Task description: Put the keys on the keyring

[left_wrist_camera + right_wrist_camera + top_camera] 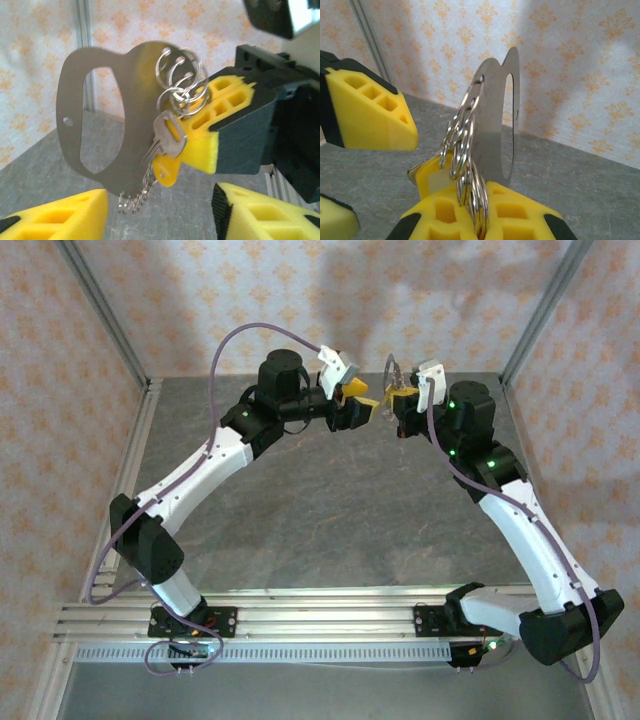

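Keyring (pixel 392 370) aloft over the far middle of the table (pixel 320 530), top view. The right gripper (pixel 398 403) has it from the right with jaws closed. The left gripper (pixel 362 403) faces it just beside, tip to tip. Two arms, one bundle between them.

Left wrist view: your left jaws stand apart with nothing between them, and the bundle hangs just beyond the fingertips. It is made up of:
- one flat grey metal plate (pixel 75 125) with an oval cut-out;
- a cluster of split rings (pixel 182 80) at the plate's top corner, at least four, overlapping too much for a firm count;
- one silver key (pixel 167 135);
- one yellow-orange key head (pixel 166 171) beneath it;
- one short chain (pixel 135 197) dangling at the bottom.

Whether the keys are threaded on a ring or merely pinched against it, you cannot tell.

Right wrist view: the yellow fingers (pixel 535 207) are shut on the lower rings, with the plate upright above them.

Expect light, hard, slick metal. The plate looks stiff and offers you a broad flat to pinch. The rings are likely springy and will swivel, while the keys and chain hang loose and will swing. Take a key by its head, flat sides to the pads, not by the blade.
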Available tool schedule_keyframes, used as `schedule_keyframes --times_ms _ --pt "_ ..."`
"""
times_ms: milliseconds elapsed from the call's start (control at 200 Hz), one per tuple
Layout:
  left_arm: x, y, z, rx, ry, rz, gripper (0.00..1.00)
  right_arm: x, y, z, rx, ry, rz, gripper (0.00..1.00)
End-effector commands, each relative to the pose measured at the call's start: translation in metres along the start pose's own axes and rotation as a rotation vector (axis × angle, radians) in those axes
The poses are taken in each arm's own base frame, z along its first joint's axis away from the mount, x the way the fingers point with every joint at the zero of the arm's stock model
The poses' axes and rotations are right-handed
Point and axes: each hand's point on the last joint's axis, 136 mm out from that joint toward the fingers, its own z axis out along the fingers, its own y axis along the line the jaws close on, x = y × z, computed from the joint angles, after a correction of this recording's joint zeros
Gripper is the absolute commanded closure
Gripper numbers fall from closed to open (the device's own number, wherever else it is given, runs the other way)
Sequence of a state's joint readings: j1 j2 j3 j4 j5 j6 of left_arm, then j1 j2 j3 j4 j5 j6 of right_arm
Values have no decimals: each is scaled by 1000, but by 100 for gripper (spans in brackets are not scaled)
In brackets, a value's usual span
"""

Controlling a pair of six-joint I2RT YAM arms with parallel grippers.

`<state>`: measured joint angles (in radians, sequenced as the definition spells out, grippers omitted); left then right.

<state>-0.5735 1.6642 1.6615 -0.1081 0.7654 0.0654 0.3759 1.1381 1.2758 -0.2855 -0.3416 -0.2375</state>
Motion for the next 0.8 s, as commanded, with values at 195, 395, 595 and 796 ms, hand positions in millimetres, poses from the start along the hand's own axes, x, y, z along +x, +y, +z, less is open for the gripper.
schedule_keyframes --times_ms 195,395,595,796 --pt "-7 -5 -23 -51 58 170 38 -28 7 -8 -35 -67 -146 100" --pt "5 9 -29 -135 61 173 38 -13 5 16 100 86 -429 100" --pt "15 27 -45 -222 10 129 38 -11 -1 40 236 157 -642 100" --pt "26 38 -57 -268 -33 87 38 -34 -3 45 319 111 -757 100"
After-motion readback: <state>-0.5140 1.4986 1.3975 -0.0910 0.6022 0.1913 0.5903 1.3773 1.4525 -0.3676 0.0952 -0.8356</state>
